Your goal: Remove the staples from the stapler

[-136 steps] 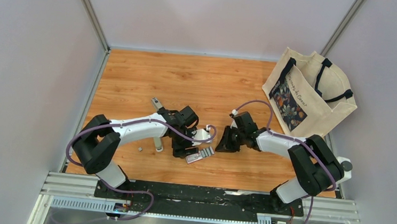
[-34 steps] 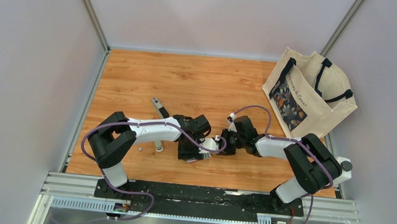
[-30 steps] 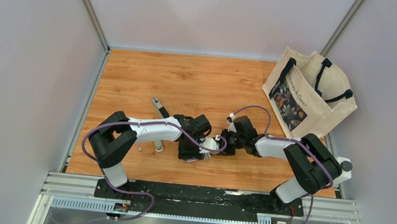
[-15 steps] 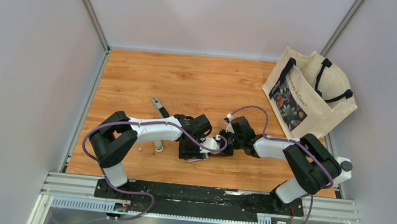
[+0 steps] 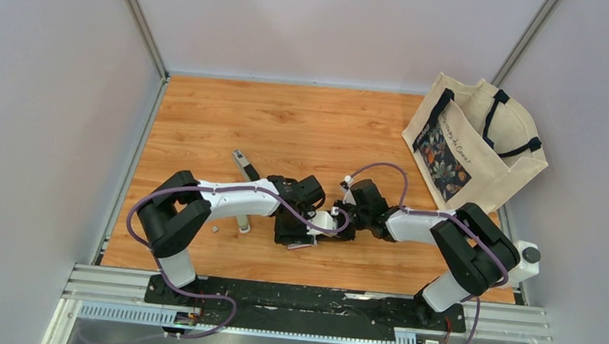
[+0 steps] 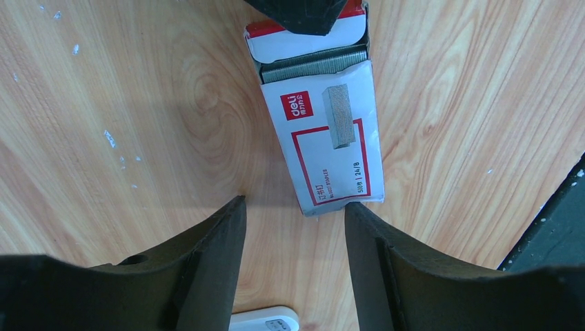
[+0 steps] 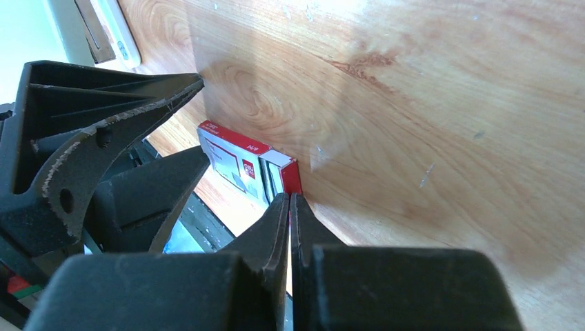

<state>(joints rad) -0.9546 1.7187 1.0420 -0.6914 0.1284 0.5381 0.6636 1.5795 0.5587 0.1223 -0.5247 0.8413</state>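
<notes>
The stapler (image 5: 241,216) stands open on the wooden table, white body with a grey arm pointing back-left; it also shows in the right wrist view (image 7: 103,27). A tiny grey bit of staples (image 5: 215,228) lies left of it. My left gripper (image 6: 293,203) is open, its fingers astride the near end of a small red-and-white box (image 6: 324,138); the right finger touches the box's corner. Grey staple strips (image 6: 314,65) show in the box's open far end. My right gripper (image 7: 290,198) is shut, its tips against that open end (image 7: 283,172). In the top view the two grippers meet (image 5: 321,227).
A cream tote bag (image 5: 472,144) with a floral print stands at the back right. Grey walls enclose the wooden table (image 5: 289,121) on three sides. The black rail with the arm bases runs along the near edge (image 5: 307,300).
My right gripper has moved left up to the box's open end. My left gripper shifted right over the box earlier and has since stayed put.
</notes>
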